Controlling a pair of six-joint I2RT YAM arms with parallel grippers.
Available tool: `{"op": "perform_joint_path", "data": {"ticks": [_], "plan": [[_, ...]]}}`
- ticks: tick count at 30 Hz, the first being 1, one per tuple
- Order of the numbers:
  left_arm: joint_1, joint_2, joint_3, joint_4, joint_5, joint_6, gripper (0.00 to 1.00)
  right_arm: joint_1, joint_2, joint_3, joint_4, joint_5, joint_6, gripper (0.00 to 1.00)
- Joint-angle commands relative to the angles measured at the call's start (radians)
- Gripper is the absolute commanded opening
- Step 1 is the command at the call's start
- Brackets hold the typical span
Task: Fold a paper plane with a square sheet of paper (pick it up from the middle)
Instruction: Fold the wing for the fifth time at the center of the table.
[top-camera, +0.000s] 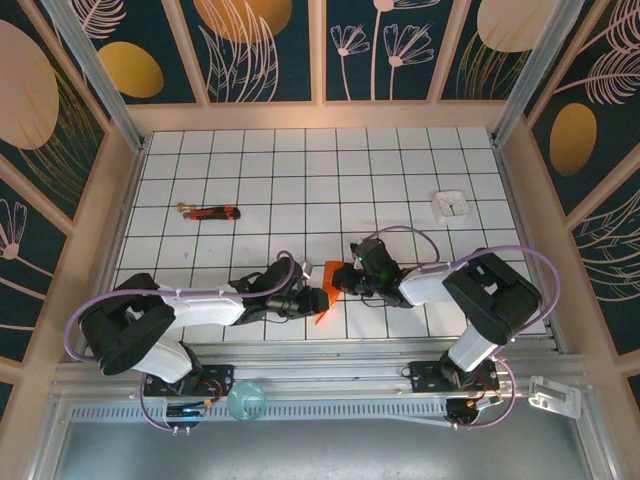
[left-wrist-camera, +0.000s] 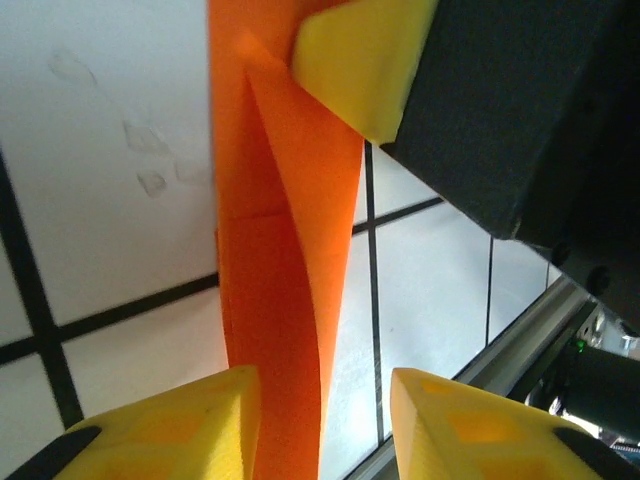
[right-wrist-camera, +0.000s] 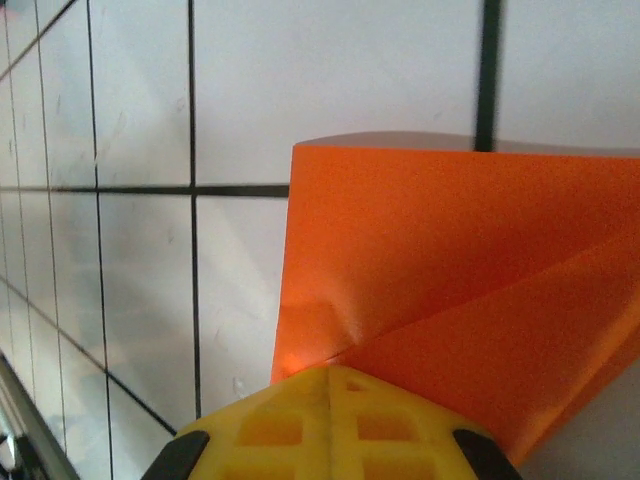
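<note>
Right gripper (right-wrist-camera: 330, 380) pinched shut on folded orange paper (right-wrist-camera: 450, 260); left gripper (left-wrist-camera: 322, 392) open, paper between fingers

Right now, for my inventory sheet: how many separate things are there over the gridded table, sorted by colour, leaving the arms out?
Orange: folded paper: 1
Red-and-black: stick tool: 1
White: small square object: 1
Total: 3

paper (right-wrist-camera: 430, 260): thin, matt orange, smooth w/ sharp creases
pads (left-wrist-camera: 170, 430): yellow, plastic-like, matt, waffle-textured
table (top-camera: 300, 170): white, smooth, semi-gloss, smudged
rail (top-camera: 300, 385): bare metal, ribbed, at table's near edge
arm shells (top-camera: 200, 305): white plastic, glossy
</note>
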Motion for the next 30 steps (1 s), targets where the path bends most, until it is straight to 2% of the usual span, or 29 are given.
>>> {"op": "perform_joint_path", "data": {"ticks": [1, 5, 8, 13, 17, 25, 30], "plan": [[0.027, -0.04, 0.023, -0.027, -0.045, 0.025, 0.42, 0.0, -0.008, -0.031, -0.113, 0.154, 0.051, 0.0], [0.046, -0.031, 0.052, -0.063, -0.044, 0.074, 0.45, -0.003, -0.019, -0.025, -0.124, 0.194, 0.074, 0.0], [0.06, 0.001, 0.074, -0.057, 0.01, 0.109, 0.45, -0.006, -0.016, -0.019, -0.117, 0.189, 0.07, 0.0], [0.078, 0.073, 0.1, -0.047, 0.11, 0.145, 0.35, -0.006, -0.002, -0.031, -0.097, 0.165, 0.065, 0.0], [0.078, 0.107, 0.113, -0.052, 0.143, 0.155, 0.26, -0.006, -0.001, -0.035, -0.09, 0.158, 0.061, 0.0], [0.077, 0.096, 0.035, 0.018, 0.159, 0.094, 0.11, -0.009, -0.002, -0.036, -0.09, 0.153, 0.053, 0.0], [0.077, 0.103, -0.027, 0.114, 0.201, 0.038, 0.06, -0.009, 0.004, -0.036, -0.089, 0.15, 0.051, 0.0]]}}
